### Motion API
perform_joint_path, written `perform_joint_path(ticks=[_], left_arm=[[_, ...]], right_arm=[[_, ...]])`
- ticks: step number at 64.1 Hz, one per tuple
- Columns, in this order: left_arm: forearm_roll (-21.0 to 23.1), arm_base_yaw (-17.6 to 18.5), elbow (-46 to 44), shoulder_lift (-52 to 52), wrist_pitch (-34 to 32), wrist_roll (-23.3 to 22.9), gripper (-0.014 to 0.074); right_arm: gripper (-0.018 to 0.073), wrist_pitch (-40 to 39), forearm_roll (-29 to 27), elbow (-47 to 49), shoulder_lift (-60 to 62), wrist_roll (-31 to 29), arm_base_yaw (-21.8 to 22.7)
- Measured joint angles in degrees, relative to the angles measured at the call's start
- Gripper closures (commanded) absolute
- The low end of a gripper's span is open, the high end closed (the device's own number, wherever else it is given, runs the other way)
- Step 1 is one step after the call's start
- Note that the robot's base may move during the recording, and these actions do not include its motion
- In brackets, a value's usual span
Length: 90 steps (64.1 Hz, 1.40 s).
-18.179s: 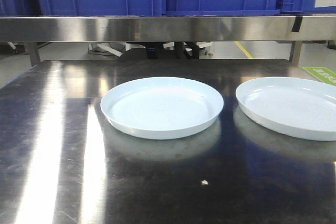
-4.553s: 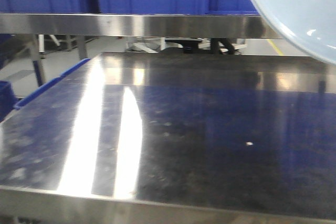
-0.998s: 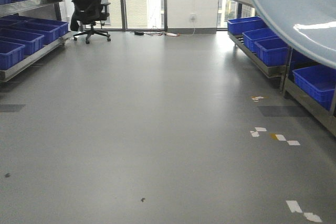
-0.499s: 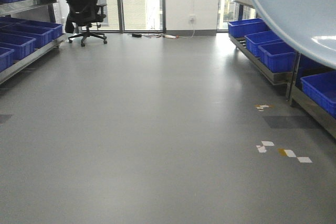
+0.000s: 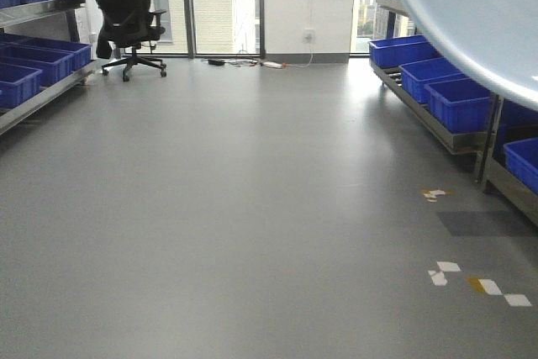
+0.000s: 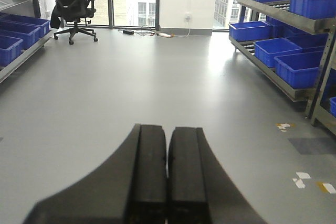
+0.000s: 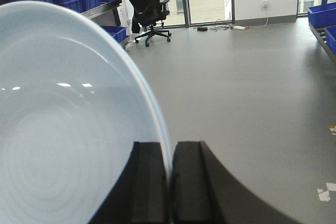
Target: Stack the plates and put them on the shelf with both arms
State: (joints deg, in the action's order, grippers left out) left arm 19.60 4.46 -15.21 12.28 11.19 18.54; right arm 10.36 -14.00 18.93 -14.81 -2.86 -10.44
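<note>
My right gripper (image 7: 170, 148) is shut on the rim of a pale bluish-white plate (image 7: 68, 129), held on edge, its ringed inside filling the left of the right wrist view. The same plate (image 5: 475, 14) fills the top right corner of the front view. I cannot tell whether a second plate is stacked with it. My left gripper (image 6: 168, 129) is shut and empty, held over grey floor. Steel shelf racks with flat rails run along the right wall (image 5: 441, 128) and the left wall (image 5: 38, 94); the right one also shows in the left wrist view (image 6: 273, 14).
Blue crates (image 5: 454, 94) fill the racks on both sides. A black office chair (image 5: 126, 18) stands far left by the windows. Cables (image 5: 244, 62) lie at the far wall. Tape marks (image 5: 479, 279) dot the grey floor at right.
The view has advanced across the floor: the tape marks slid down toward me and the right rack came closer. The plate stays in the top right corner.
</note>
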Motion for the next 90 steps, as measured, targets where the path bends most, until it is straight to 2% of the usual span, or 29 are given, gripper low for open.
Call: perform_joint_path(ticks=[90], left_arm=[[0.0,0.0,0.0,0.0,0.0,0.0,0.0516]], right_arm=[[0.0505,0.0,0.0,0.0,0.0,0.0,0.0]])
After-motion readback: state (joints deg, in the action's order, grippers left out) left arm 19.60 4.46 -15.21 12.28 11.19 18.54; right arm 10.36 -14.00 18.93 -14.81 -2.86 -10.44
